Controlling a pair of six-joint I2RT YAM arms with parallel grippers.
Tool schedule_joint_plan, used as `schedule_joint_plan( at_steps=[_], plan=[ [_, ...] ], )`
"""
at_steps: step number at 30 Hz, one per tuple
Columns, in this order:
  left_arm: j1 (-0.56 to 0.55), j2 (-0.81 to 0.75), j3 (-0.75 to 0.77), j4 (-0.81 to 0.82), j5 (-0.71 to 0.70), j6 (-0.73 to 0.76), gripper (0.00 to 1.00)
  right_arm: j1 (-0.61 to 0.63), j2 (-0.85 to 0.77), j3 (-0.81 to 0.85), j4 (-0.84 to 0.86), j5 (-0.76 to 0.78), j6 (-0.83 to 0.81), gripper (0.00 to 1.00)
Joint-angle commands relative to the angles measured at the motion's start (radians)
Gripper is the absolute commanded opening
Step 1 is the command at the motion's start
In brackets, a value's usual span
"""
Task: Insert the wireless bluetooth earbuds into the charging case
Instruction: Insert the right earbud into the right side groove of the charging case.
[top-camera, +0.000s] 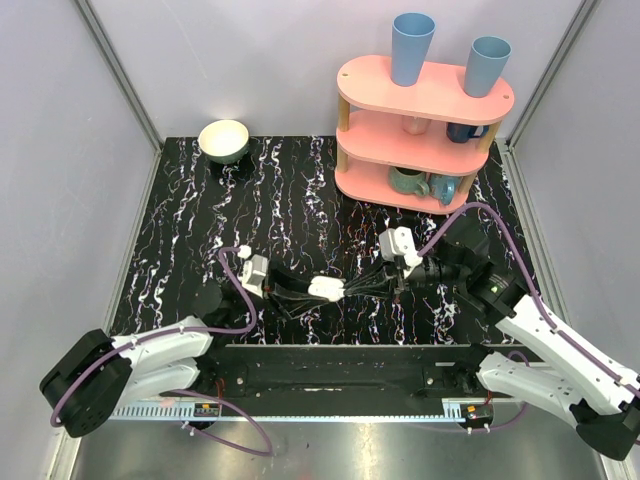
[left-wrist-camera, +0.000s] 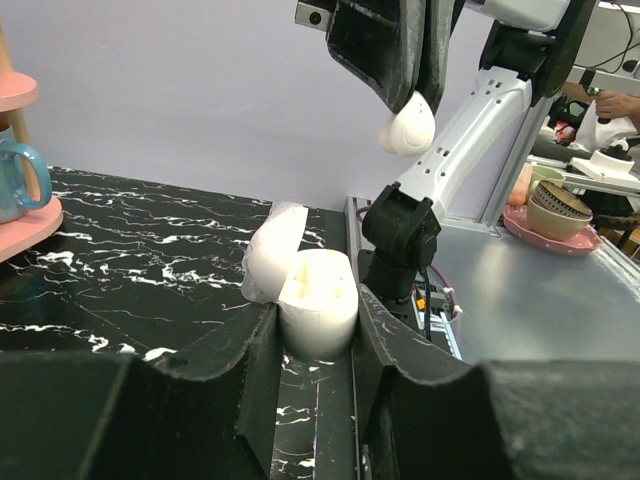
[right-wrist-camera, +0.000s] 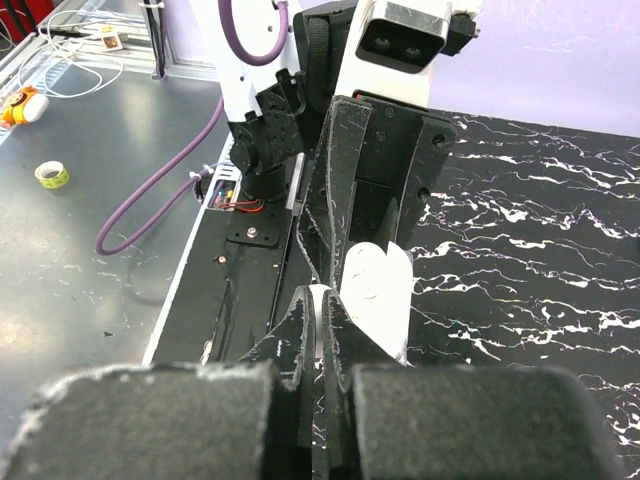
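A black table (top-camera: 200, 230) veined with white is enclosed by pale grey walls. A pink three-tier shelf (top-camera: 425, 95) is set at its far right corner, with two blue cups (top-camera: 411, 47) standing on top and mugs (top-camera: 408, 180) on the lower tiers. A pale bowl (top-camera: 224, 140) is placed at the far left.

Near the front middle of the table, the charging case (left-wrist-camera: 318, 305) is gripped by the left fingers (left-wrist-camera: 262, 345), which are closed against its two sides. The case is held upright, and its lid (left-wrist-camera: 275, 250) is swung open to the left in the left wrist view.

The right fingers (left-wrist-camera: 395, 50) are seen above and slightly to the right of the case. They are pressed shut on a single white earbud (left-wrist-camera: 408, 128), which protrudes below their tips and is clear of the case. In the right wrist view only a thin white sliver of the bud is shown between the closed tips, with the open case just ahead.

From above, the two sets of fingers are pointed toward each other with the case between them. Whether a second bud is seated inside the case cannot be made out.
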Motion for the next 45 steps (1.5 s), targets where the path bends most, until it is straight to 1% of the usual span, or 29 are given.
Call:
schedule_joint_plan(
  at_steps=[1, 21, 35, 45],
  plan=[
    [-0.002, 0.014, 0.046, 0.243, 0.033, -0.023, 0.0, 0.021, 0.013, 0.037, 0.028, -0.013, -0.022, 0.0],
    [-0.003, 0.021, 0.061, 0.259, 0.054, -0.033, 0.0, 0.053, 0.057, -0.013, 0.042, 0.098, -0.045, 0.0],
    [-0.005, 0.014, 0.055, 0.279, 0.054, -0.036, 0.0, 0.075, 0.073, -0.033, 0.048, 0.145, -0.046, 0.0],
    [-0.005, 0.003, 0.038, 0.312, 0.043, -0.03, 0.0, 0.099, 0.094, -0.057, 0.074, 0.221, -0.057, 0.0]
  ],
)
